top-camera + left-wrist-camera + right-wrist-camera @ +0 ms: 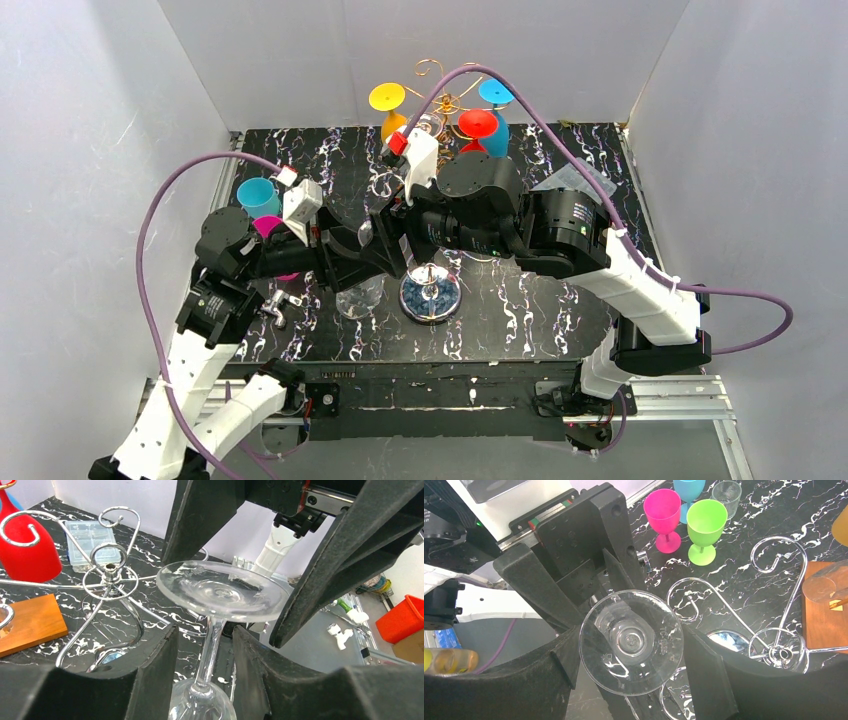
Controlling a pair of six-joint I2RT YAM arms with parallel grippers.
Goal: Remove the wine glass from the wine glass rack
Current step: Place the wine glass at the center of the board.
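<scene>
The left claw (205, 630) stands spread around the stem of the inverted clear wine glass (220, 590), not touching it. The right claw (631, 645) pinches its foot rim. The glass hangs by the bench's (540, 325) near edge beside the wine glass rack (111, 575), seemingly unhooked; setting it down remains.

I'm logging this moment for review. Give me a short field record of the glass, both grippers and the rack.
glass: clear wine glass, inverted, foot up
left gripper: open, fingers either side of its stem
right gripper: seemingly closed on the foot's rim
rack: wine glass rack beside it, its arms empty
</scene>
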